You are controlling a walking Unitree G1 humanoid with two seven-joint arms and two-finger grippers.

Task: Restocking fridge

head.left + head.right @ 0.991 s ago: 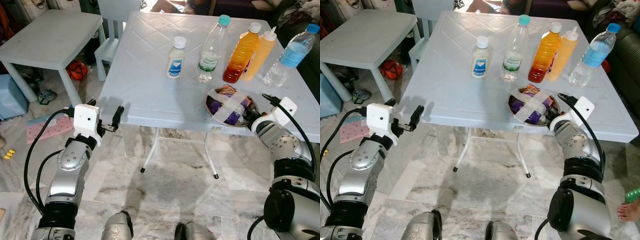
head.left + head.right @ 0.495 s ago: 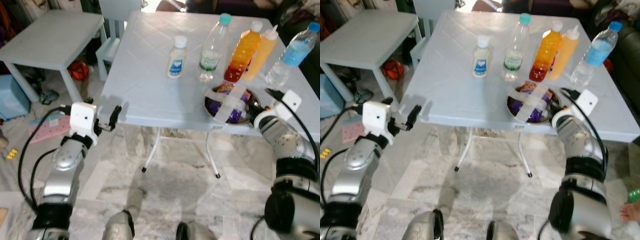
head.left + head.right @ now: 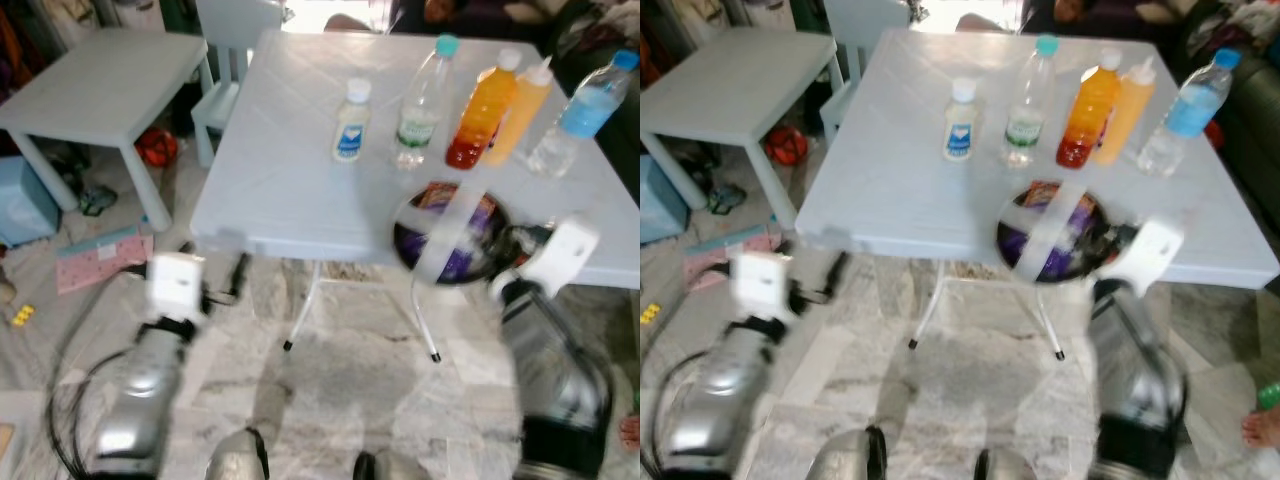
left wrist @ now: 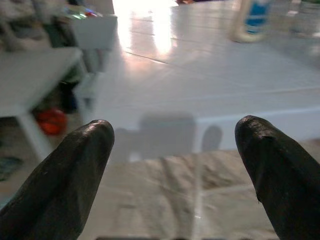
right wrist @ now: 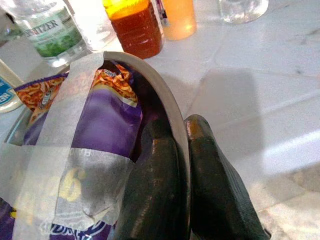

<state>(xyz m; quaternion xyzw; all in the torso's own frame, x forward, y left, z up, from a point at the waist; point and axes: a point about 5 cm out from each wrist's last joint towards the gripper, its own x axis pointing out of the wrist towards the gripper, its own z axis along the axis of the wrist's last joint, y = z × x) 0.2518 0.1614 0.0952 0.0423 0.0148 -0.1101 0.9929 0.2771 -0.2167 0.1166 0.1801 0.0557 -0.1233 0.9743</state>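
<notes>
We see a pale blue table (image 3: 300,180) carrying a row of bottles along its far side: a small white bottle (image 3: 350,120) with a blue label, a clear water bottle (image 3: 422,102) with a teal cap, an orange juice bottle (image 3: 480,110), a yellow squeeze bottle (image 3: 522,108) just beside it, and a second water bottle (image 3: 580,112) with a blue cap at the right. Held up over the front edge is a metal bowl (image 5: 170,107) holding a purple snack packet (image 5: 95,130), with strips of pale tape (image 5: 57,135) crossed over it. Our right gripper (image 5: 182,165) pinches the bowl's rim at its right side, one black finger inside the bowl and the other outside, pressed close with the thin wall between them. Our left gripper (image 4: 175,165) hangs level with and in front of the table's left front edge, its two fingers (image 4: 60,170) spread wide and holding nothing, over the marbled floor (image 3: 340,380). A smaller pale table (image 3: 100,80) stands well apart to the left. The head views are blurred, and both arms smear across them.
</notes>
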